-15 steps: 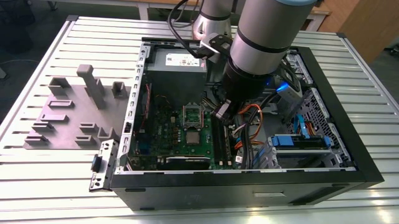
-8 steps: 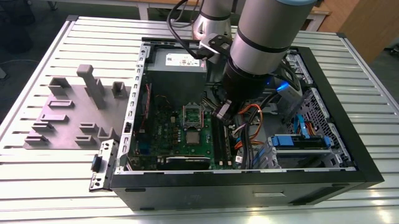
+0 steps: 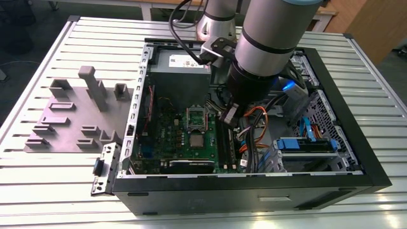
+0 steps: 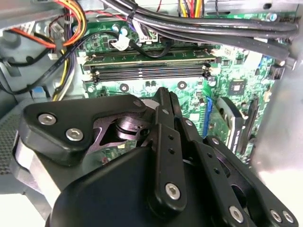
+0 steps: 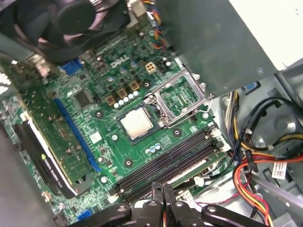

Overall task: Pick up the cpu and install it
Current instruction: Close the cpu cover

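Observation:
The cpu [image 5: 136, 124] is a small silvery square lying flat in its socket on the green motherboard [image 5: 94, 142]; in the exterior view the cpu [image 3: 197, 140] sits near the board's middle. The silver socket frame [image 5: 180, 97] stands swung open beside it. My gripper [image 5: 163, 190] hovers over the memory slots [image 5: 165, 163], a short way from the cpu and not touching it. Its black fingers [image 4: 163, 101] are pressed together with nothing between them. In the exterior view the gripper [image 3: 229, 117] hangs inside the case under the arm.
The open black case [image 3: 254, 191] lies on a slatted metal table [image 3: 51, 57]. Cable bundles [image 5: 255, 175] and a drive cage [image 3: 305, 148] crowd one side. A graphics card [image 5: 42, 151] and a fan [image 5: 71, 19] border the board. A grey fixture tray [image 3: 76, 114] sits at the exterior view's left.

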Available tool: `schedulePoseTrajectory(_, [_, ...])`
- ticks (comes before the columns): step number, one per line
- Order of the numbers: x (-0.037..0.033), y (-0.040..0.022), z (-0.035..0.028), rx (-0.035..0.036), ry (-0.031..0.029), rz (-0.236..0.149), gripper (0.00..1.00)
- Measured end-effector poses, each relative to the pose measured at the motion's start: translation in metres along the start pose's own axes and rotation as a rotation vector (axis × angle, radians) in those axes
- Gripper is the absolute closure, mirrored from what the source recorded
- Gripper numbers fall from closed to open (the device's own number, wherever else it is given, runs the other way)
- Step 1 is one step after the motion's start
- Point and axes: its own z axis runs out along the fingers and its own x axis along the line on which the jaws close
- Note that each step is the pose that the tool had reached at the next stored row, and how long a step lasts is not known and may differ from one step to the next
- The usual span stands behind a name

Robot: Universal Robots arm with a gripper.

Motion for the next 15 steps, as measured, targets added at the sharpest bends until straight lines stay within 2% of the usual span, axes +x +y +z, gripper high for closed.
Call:
schedulePoseTrajectory(1, [0.0,0.0,0.0,0.0002,0.0005,-0.009,0.85])
schedulePoseTrajectory(9, [0.0,0.0,0.0,0.0002,0.0005,-0.01,0.84])
schedulePoseTrajectory(11, [0.0,0.0,0.0,0.0002,0.0005,-0.01,0.72])
schedulePoseTrajectory(12, [0.0,0.0,0.0,0.0002,0.0005,-0.01,0.72])
schedulePoseTrajectory(13, [0.0,0.0,0.0,0.0002,0.0005,-0.01,0.65])
schedulePoseTrajectory(15, [0.0,0.0,0.0,0.0002,0.0005,-0.01,0.65])
